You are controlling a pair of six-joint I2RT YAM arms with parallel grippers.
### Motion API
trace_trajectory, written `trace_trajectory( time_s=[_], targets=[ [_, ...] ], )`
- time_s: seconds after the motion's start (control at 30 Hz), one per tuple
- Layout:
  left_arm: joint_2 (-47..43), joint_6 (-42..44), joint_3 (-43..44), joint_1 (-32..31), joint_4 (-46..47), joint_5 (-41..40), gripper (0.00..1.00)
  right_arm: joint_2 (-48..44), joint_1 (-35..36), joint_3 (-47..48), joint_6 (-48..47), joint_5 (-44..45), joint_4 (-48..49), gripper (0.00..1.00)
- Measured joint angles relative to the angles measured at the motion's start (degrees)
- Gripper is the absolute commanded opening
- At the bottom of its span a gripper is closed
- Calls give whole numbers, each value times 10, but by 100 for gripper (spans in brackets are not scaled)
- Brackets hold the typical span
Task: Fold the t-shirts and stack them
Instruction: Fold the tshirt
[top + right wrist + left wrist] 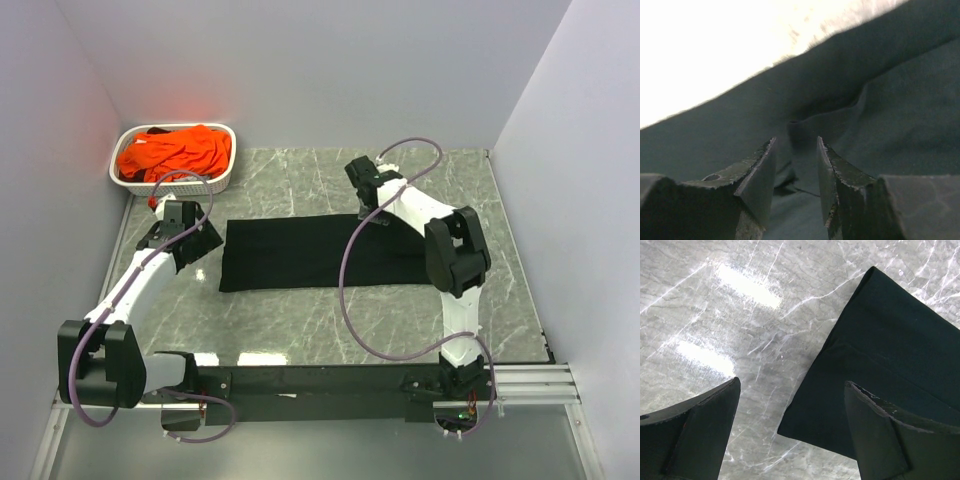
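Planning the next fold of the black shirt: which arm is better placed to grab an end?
Probably right: the right gripper sits low at the black t-shirt; the left gripper hangs open above its corner.

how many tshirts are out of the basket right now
1: the black t-shirt lies flat on the table. The orange t-shirts heaped in the basket may hide more.
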Motion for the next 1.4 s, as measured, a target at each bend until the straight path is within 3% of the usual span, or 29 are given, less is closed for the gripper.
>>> trace_trajectory(
  time_s=[0.37,0.7,1.23,1.3,1.4],
  targets=[
    [0,0,0,0,0,1,89,41,4,30,8,27,-42,36],
    [0,0,0,0,0,1,89,56,8,44,-8,36,-47,0],
    [0,0,0,0,0,1,89,12,54,-21,-90,55,35,0],
    [0,0,0,0,0,1,89,1,55,-38,-94,54,51,13],
    [0,0,0,0,0,1,89,-17,55,-64,-104,49,73,23]
  ],
)
